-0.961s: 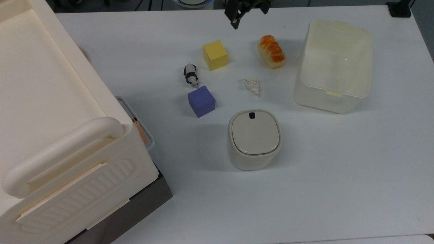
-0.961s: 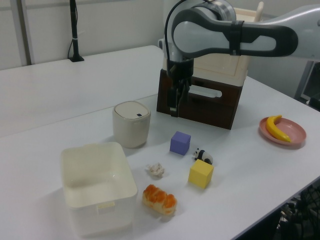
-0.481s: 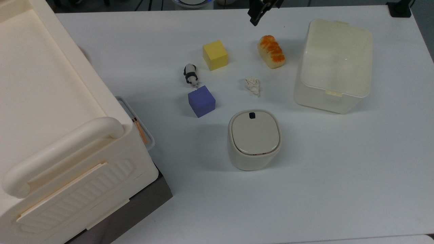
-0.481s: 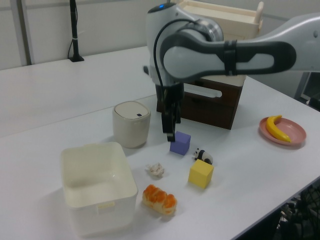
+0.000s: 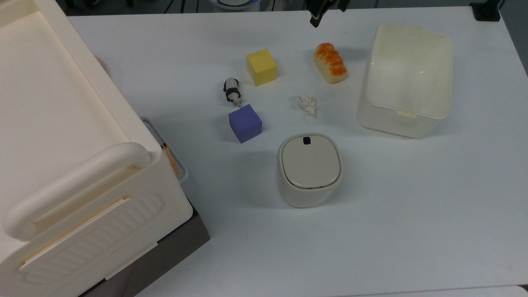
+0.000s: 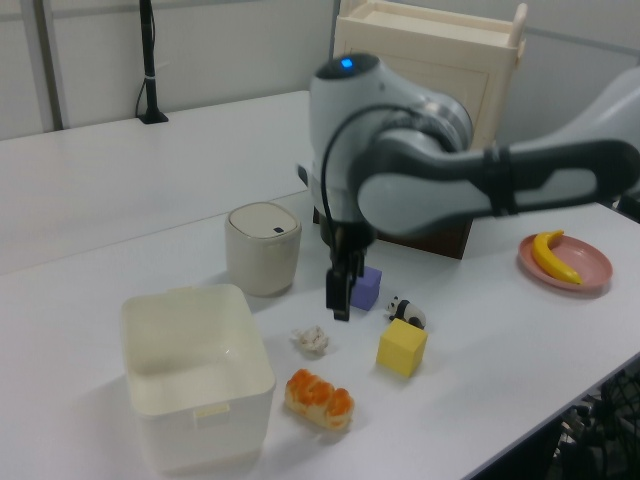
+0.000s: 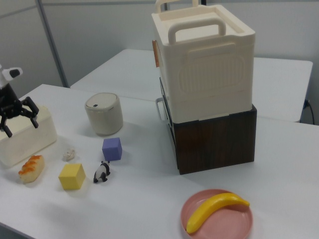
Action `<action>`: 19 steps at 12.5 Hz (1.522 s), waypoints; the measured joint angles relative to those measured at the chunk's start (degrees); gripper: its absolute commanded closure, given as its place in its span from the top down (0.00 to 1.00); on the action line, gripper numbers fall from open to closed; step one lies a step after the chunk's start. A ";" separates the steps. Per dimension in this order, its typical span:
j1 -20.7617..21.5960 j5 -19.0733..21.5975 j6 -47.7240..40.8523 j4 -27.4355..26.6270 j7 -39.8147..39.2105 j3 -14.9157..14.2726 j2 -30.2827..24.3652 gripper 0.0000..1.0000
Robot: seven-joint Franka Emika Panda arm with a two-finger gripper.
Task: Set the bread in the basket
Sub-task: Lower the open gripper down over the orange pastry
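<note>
The bread (image 5: 330, 62), a small loaf with an orange-brown glazed top, lies on the white table just left of the basket (image 5: 406, 111) in the top view. It lies just right of the basket (image 6: 195, 400) in the left view, bread (image 6: 318, 398). My gripper (image 5: 315, 20) hangs above the table just beyond the bread at the top view's upper edge. In the right view the gripper (image 7: 22, 129) is open with nothing between its fingers, above the bread (image 7: 31, 168) and in front of the basket (image 7: 30, 142). The gripper (image 6: 340, 298) points down.
A yellow cube (image 5: 261, 67), a toy panda (image 5: 232, 90), a purple cube (image 5: 245, 123) and a crumpled paper wad (image 5: 307, 103) lie left of the bread. A lidded bin (image 5: 309, 169) stands nearer. A huge cream crate (image 5: 62, 144) fills the top view's left. A banana on a pink plate (image 7: 199, 229) sits apart.
The arm has swung toward the top view's right and come lower, to a spot just beyond the bread. Nothing on the table has moved.
</note>
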 measured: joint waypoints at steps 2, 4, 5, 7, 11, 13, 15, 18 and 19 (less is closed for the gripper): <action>0.31 0.00 2.93 -5.23 0.00 0.01 -2.78 1.00; 0.38 0.00 4.09 -7.40 -1.87 0.01 -3.32 1.00; 0.41 0.00 5.96 -8.90 -3.27 0.02 -3.31 1.00; 0.46 0.04 8.74 -11.22 -6.34 0.02 -3.27 1.00; 0.42 3.54 10.77 -13.56 -16.62 0.01 -2.86 1.00; 0.43 6.05 12.32 -14.30 -18.44 0.01 -2.45 1.00; 0.39 9.53 13.06 -14.32 -15.98 -0.03 -2.32 1.00; 0.36 10.76 15.33 -14.13 -2.06 -0.06 -2.33 1.00; 0.37 10.76 16.04 -14.11 0.61 -0.07 -2.33 1.00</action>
